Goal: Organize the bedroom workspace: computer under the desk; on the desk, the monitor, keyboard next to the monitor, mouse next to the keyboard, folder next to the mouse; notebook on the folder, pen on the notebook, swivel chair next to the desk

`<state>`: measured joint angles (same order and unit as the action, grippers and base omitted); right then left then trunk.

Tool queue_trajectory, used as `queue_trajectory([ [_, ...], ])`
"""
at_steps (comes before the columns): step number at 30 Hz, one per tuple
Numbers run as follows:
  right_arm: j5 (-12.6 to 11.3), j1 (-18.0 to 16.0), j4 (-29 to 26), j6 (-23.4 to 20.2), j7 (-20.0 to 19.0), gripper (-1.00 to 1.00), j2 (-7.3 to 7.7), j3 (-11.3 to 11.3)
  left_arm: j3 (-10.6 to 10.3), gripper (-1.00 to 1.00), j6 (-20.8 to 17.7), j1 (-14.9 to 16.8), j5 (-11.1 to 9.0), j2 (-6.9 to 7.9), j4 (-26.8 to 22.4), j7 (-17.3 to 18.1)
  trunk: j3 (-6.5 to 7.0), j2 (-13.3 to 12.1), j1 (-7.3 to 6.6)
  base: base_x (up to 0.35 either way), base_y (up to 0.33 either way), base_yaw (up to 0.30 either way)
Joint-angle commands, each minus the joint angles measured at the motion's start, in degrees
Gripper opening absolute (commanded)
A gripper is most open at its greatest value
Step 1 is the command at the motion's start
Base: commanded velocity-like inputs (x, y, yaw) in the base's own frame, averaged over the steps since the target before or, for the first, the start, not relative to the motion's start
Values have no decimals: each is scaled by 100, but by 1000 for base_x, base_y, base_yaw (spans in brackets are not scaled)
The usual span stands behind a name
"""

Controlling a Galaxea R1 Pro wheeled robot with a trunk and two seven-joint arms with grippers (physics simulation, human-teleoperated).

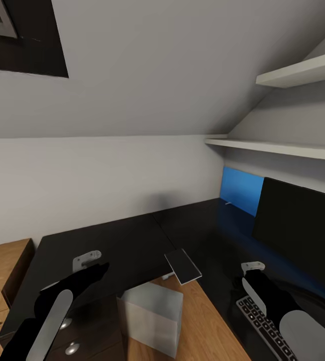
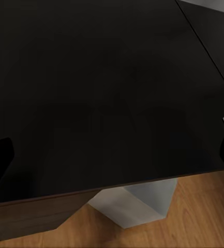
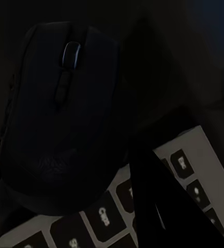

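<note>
Right tool (image 1: 253, 266), nearest the head camera with its arm, hangs over the glossy black surface (image 1: 132, 235), and its wrist view looks closely onto the mouse (image 3: 60, 113), which overlaps the far edge of the keyboard (image 1: 262, 321). Whether its jaws grip the mouse or stand clear cannot be told. Left tool (image 1: 87, 260) hovers over bare surface; how far it is open cannot be told either. Beyond, the grey notebook (image 1: 183, 265) overhangs the inner edge, the computer (image 1: 149, 313) stands below, and the monitor (image 1: 302, 235) rises further right. The right arm is judged nearer the mouse.
</note>
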<state>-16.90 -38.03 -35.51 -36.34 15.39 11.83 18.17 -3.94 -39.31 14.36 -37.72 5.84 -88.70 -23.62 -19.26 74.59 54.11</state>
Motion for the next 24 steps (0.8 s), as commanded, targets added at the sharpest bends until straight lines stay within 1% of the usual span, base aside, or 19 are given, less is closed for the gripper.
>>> queue_trajectory([
  [1,-79,-5,-9,-17,61,-100,8,45,-11,100,-7,5,-60,7,-7,-58,-8,6,1,0,0,0],
  [14,-78,-3,-9,-13,61,-100,12,46,-11,100,-7,5,-61,18,13,-62,-8,6,1,1,0,0],
  [19,-78,-6,-9,-13,61,-100,12,46,-11,100,-7,5,-60,22,26,-61,-8,6,1,157,38,0],
  [24,-77,-3,-9,-13,61,-100,12,46,-11,100,-7,5,-60,22,28,-58,-8,6,1,49,13,0],
])
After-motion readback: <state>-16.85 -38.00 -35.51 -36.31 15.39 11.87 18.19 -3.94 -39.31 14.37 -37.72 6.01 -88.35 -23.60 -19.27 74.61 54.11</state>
